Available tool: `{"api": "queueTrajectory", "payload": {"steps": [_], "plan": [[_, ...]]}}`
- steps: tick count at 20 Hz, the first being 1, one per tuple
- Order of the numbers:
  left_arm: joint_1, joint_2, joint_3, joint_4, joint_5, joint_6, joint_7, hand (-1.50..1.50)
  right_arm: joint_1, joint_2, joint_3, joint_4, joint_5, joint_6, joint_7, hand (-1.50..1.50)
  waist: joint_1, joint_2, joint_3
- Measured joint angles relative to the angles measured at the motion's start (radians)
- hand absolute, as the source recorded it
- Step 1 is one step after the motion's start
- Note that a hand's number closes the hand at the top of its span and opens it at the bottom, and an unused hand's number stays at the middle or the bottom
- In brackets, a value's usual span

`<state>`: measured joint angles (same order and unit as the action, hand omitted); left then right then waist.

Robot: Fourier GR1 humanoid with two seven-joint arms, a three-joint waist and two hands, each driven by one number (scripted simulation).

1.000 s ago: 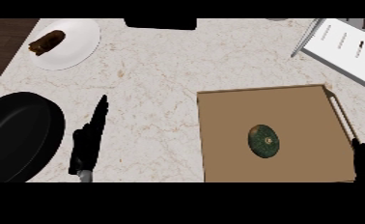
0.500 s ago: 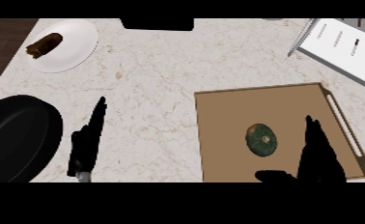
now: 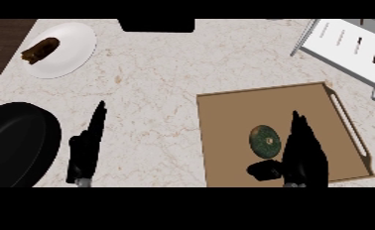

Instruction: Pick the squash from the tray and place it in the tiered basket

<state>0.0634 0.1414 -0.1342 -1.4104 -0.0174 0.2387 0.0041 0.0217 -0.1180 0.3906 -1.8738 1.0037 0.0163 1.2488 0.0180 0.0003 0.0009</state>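
One squash [image 3: 265,141], dark green, lies flat on the tray [image 3: 227,125], right of centre. Right robot hand [image 3: 304,154] is just beside it on its right, fingers straight and together, thumb out on the near side. It looks set to close round the squash, nothing gripped yet. Can't tell if it touches. Tiered basket [image 3: 344,45] is well apart, top right of the tabletop [image 3: 161,75], so lift and carry come next. Left robot hand [image 3: 86,147] is idle, fingers straight, by the black pan [image 3: 22,142].
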Motion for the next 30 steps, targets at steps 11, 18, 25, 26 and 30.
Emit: {"api": "queueTrajectory", "payload": {"steps": [11, 18, 25, 26, 30], "plan": [[-0.002, -0.006, 0.011, 0.008, -0.002, 0.003, 0.004, 0.0, -0.085, 0.1, -0.087, 0.115, -0.01, 0.104, -0.003, -1.5, -0.011, -0.003, 0.003], [0.006, -0.007, 0.012, 0.0, -0.008, -0.001, 0.003, 0.0, -0.069, 0.108, -0.097, 0.15, -0.046, 0.105, -0.012, -1.5, -0.015, -0.004, 0.003], [0.012, 0.001, 0.026, -0.008, 0.003, -0.021, 0.013, 0.0, -0.063, 0.111, -0.122, 0.197, -0.043, 0.09, -0.048, 1.5, -0.015, -0.006, 0.001], [0.01, 0.0, 0.027, -0.005, 0.004, -0.024, 0.012, 0.0, -0.066, 0.11, -0.123, 0.208, -0.04, 0.088, -0.057, 1.5, -0.016, -0.007, 0.0], [0.016, -0.007, 0.033, -0.006, -0.002, -0.023, -0.001, 0.0, -0.091, 0.104, -0.115, 0.237, -0.029, 0.078, -0.08, 1.5, -0.017, -0.009, -0.003]]}}
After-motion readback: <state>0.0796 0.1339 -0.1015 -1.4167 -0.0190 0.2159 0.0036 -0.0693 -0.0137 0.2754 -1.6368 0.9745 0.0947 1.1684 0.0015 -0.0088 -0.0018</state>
